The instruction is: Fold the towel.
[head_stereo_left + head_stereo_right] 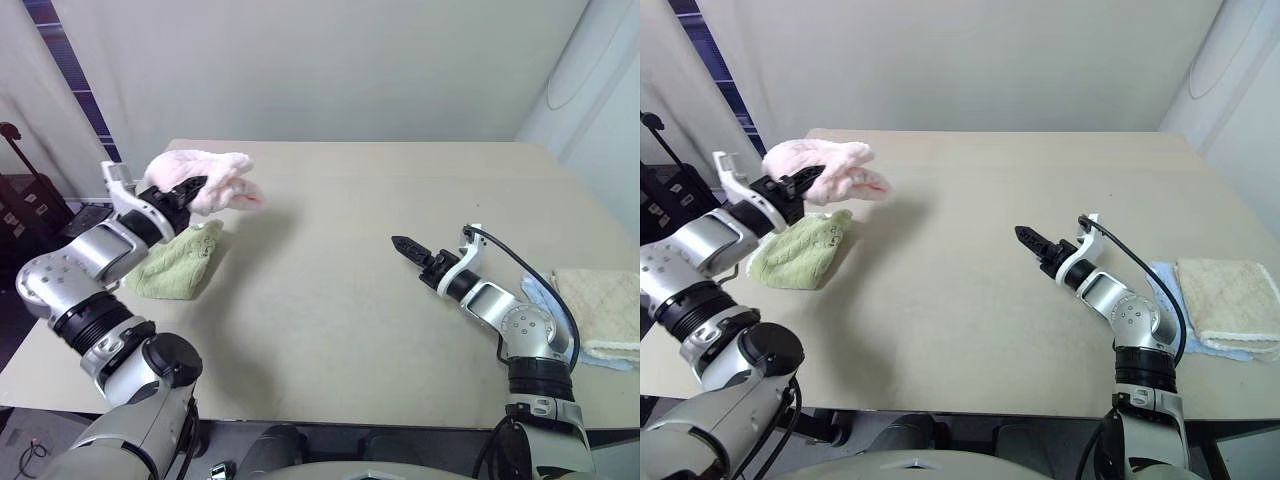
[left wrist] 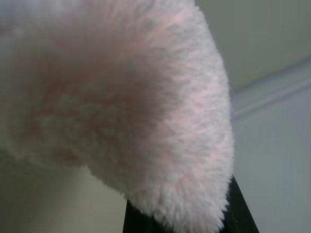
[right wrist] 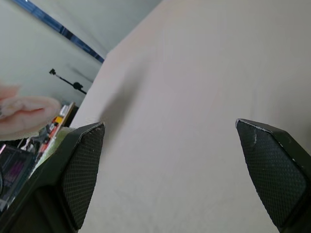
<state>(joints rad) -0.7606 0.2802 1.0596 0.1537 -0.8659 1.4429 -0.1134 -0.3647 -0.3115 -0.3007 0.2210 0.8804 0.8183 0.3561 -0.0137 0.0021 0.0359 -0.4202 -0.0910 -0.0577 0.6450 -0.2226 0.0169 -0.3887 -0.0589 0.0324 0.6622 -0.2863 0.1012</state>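
The pale pink towel [image 1: 218, 177] hangs bunched in the air over the table's far left part, and my left gripper [image 1: 186, 189] is shut on it. Up close in the left wrist view, its fluffy pile [image 2: 121, 107] covers the black fingers [image 2: 238, 213]. The towel also shows as a pink bundle [image 3: 24, 114] in the right wrist view. My right gripper [image 1: 408, 247] hovers low over the table at centre right, pointing toward the left. It is open, and nothing lies between its wide-set fingers [image 3: 82, 170].
A small light green towel [image 1: 182, 262] lies crumpled on the table [image 1: 330, 200] just below the held pink one. A folded beige towel [image 1: 603, 308] on a light blue cloth [image 1: 538, 293] rests at the right edge. Dark equipment stands beyond the left edge.
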